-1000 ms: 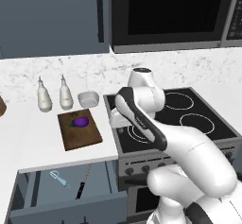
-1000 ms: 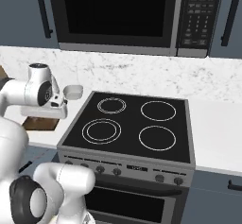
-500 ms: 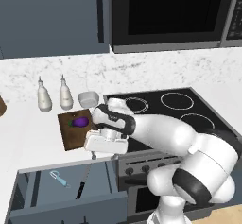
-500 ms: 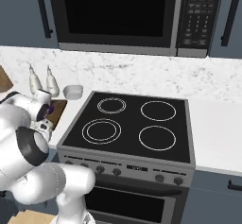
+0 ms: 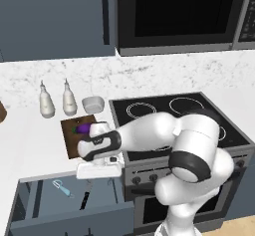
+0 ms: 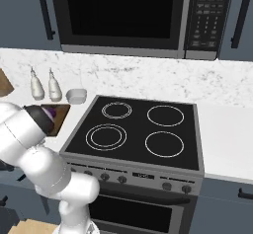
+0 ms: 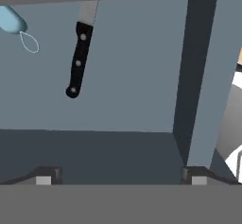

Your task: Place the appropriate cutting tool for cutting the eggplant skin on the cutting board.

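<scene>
Light is even and soft, bright on the white speckled stone tabletop (image 5: 30,130). Only faint shadows show. The open grey-blue drawer (image 7: 123,76) looks dimmer, darkest in its near part. Edges are slightly blurry, without glare.

The eggplant (image 5: 82,129) lies on the cutting board (image 5: 70,141), before two bottles (image 5: 46,103) and a bowl (image 5: 92,103). Peeler (image 5: 62,188) and knife (image 5: 85,198) lie in the open drawer (image 5: 30,200) below, seemingly apart.

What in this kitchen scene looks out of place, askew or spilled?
Nothing stands out. The drawer is open, with peeler and knife lying flat inside; the eggplant sits on the cutting board.
</scene>
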Available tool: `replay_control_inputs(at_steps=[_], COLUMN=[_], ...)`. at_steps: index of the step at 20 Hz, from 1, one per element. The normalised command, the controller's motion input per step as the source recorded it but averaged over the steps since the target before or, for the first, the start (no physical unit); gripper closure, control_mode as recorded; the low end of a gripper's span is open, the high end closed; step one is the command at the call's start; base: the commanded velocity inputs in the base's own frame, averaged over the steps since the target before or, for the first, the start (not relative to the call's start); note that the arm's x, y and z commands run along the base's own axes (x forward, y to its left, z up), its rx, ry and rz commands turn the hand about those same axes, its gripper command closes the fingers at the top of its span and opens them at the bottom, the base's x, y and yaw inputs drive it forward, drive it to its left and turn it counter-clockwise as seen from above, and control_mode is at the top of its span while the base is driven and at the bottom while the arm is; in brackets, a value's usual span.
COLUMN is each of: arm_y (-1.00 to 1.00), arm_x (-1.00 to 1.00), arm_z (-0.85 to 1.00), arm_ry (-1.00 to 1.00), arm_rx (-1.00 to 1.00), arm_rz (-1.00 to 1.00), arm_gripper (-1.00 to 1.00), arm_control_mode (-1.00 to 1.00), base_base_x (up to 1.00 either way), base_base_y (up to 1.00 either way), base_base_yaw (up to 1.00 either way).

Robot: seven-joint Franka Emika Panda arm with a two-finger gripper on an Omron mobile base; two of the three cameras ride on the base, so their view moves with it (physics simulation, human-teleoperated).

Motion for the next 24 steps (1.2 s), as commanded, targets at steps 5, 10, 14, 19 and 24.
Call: replay_control_inputs(at_steps=[5, 10, 14, 19, 24], arm_y=[0.01, 0.07, 0.09, 0.06, 0.18], arm_x=[-0.01, 0.00, 0.00, 0.00, -0.01], arm_z=[-0.35, -0.49, -0.49, -0.51, -0.34], arm_ry=[0.01, 0.07, 0.09, 0.06, 0.10], arm_rx=[-0.05, 0.00, -0.02, -0.09, -0.13], arm_rz=[-0.16, -0.21, -0.18, -0.13, -0.09], arm_gripper=[-1.00, -1.00, -1.00, -1.00, -1.00], arm_control_mode=[-1.00, -1.00, -1.00, -1.00, -1.00], base_base_x=[0.00, 0.00, 0.00, 0.00, 0.00], base_base_y=[0.00, 0.00, 0.00, 0.00, 0.00], base_base_yaw=[0.00, 0.00, 0.00, 0.00, 0.00])
